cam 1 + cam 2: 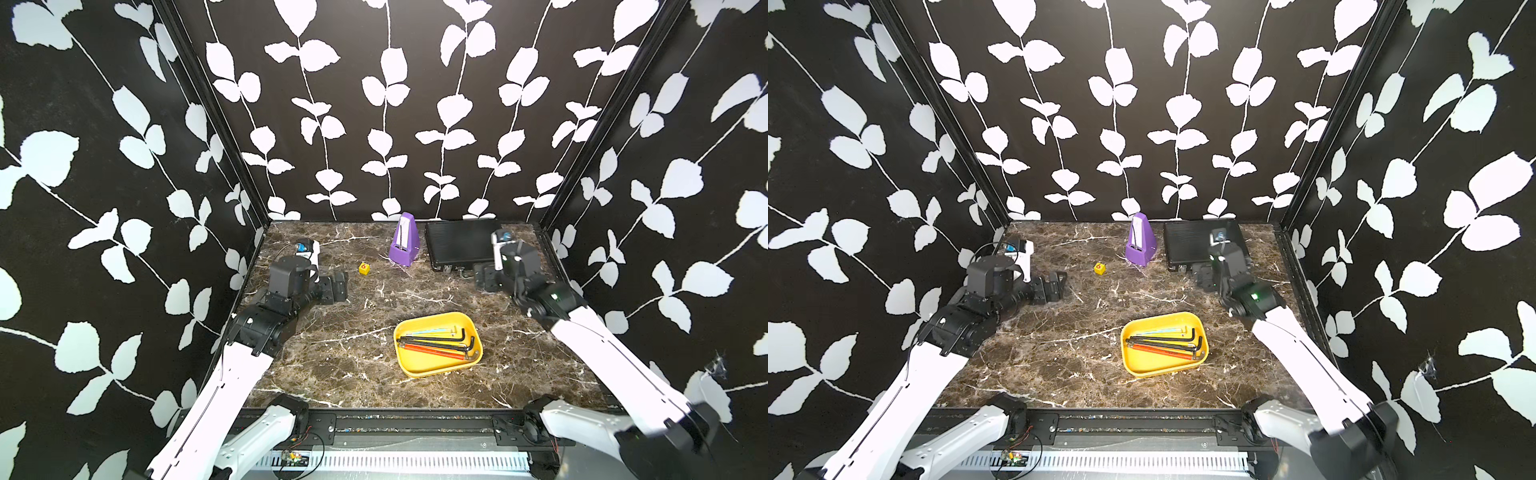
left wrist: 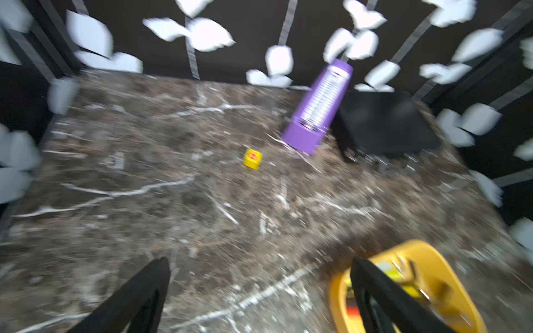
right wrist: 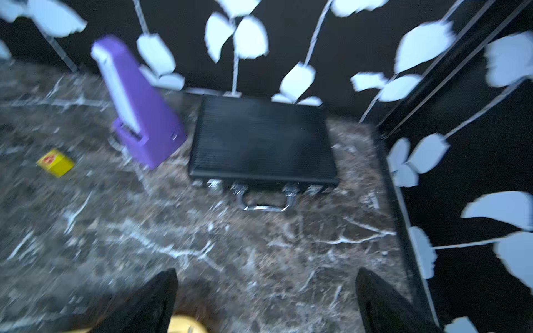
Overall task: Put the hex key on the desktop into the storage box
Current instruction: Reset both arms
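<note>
The yellow storage box (image 1: 424, 365) (image 1: 1154, 365) sits on the desktop (image 1: 332, 353) right of centre, toward the front. Several hex keys (image 1: 436, 345) (image 1: 1163, 345) lie inside it: black ones, a red-handled one and pale thin ones. My left gripper (image 1: 338, 284) (image 2: 259, 261) hovers low at the left, open and holding nothing, its jaws wide over bare marble; the storage box's wall (image 2: 450, 274) shows beside one finger. My right gripper (image 1: 484, 278) (image 3: 266, 271) is at the back right, open and empty, in front of the black case.
A purple metronome (image 1: 404, 241) stands at the back centre. A black ribbed case (image 1: 457, 245) with a metal handle lies at the back right. A small yellow die (image 1: 364, 268) sits left of the metronome. Patterned walls close in three sides.
</note>
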